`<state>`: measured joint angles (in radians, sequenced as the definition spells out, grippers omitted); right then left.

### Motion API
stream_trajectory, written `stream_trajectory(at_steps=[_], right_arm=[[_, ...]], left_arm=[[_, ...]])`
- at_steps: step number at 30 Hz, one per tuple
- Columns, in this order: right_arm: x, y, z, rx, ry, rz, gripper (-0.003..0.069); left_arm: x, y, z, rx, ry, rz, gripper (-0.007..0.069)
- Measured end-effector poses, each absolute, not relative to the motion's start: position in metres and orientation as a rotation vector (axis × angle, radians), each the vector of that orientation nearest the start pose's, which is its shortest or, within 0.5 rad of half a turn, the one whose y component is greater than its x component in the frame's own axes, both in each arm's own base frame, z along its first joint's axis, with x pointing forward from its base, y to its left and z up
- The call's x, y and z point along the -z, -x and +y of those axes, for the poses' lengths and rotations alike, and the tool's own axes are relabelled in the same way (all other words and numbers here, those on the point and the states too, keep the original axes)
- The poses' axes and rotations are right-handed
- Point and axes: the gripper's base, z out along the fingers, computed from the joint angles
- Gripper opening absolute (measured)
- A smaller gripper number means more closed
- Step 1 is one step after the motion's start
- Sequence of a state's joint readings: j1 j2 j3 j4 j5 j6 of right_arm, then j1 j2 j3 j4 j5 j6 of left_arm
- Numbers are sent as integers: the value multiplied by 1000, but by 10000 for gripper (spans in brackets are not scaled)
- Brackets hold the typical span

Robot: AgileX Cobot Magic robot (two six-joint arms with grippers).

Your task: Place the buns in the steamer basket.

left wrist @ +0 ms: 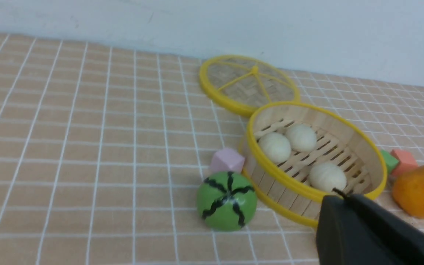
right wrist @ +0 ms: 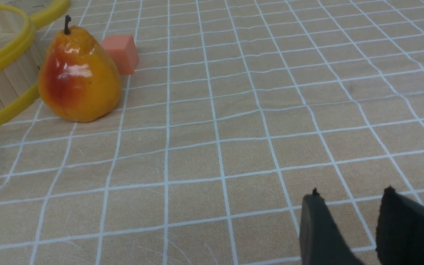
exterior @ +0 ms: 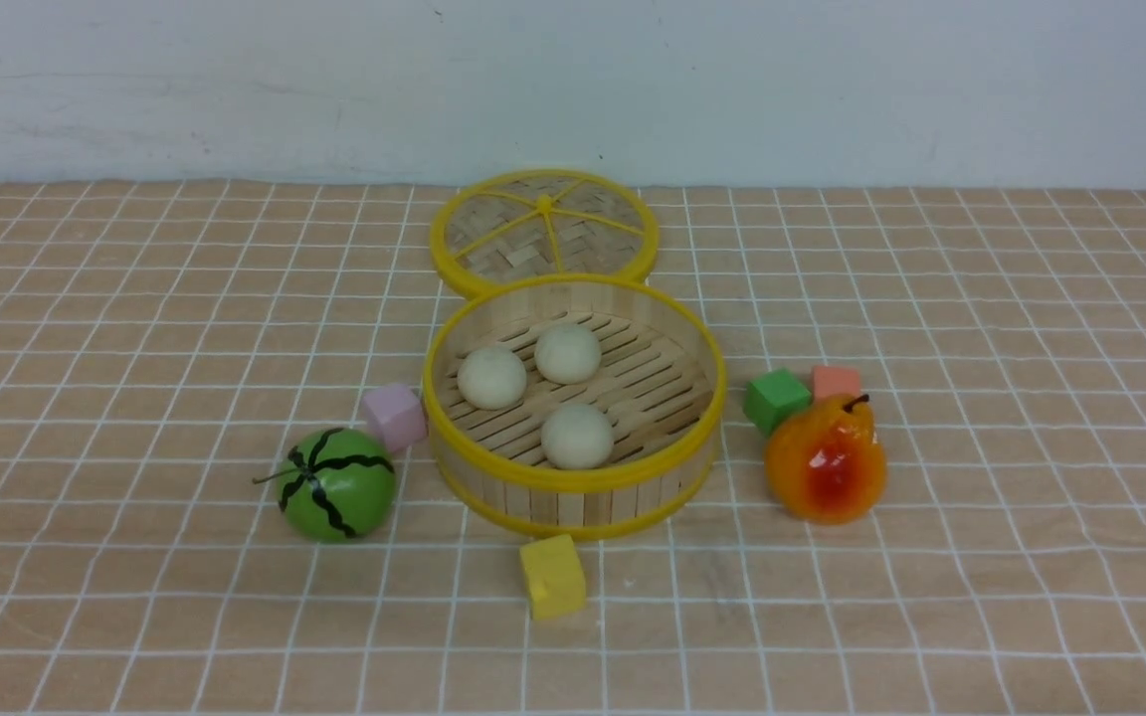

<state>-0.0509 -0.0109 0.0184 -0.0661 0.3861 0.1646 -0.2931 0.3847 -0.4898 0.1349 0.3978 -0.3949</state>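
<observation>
Buns (exterior: 491,377) (exterior: 567,353) (exterior: 577,436): all three inside steamer basket (exterior: 573,480), mid-bench. My left gripper (left wrist: 339,197) closed, empty; my right gripper (right wrist: 348,197) parted, empty, over bare cloth.

Watermelon ball (exterior: 337,484), pear (exterior: 826,459), lid (exterior: 543,233) — pink (exterior: 394,417), yellow (exterior: 552,577), green (exterior: 776,400), orange cubes (exterior: 836,382).

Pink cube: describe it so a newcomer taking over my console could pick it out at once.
Find the steamer basket, the round bamboo one with yellow rims holding three buns. On its left, against its side, sits the pink cube, just behind the green striped watermelon ball. It is the only pale pink block; the other cubes are yellow, green and salmon.
</observation>
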Motion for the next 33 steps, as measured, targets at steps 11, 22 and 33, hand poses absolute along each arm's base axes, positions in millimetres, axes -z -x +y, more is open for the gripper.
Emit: stream_trajectory(at_steps=[11, 22, 33], right_arm=[[-173, -52, -5, -13, -162, 1869, 241], [-173, -52, -5, -13, -162, 1869, 241], [-173, -52, -5, -13, -162, 1869, 241]], left_arm=[[-227, -50, -3, 181, 80, 1738, -13], [-169, -52, -6, 221, 113, 1888, -13], [-170, -52, -6, 223, 114, 1882, -13]])
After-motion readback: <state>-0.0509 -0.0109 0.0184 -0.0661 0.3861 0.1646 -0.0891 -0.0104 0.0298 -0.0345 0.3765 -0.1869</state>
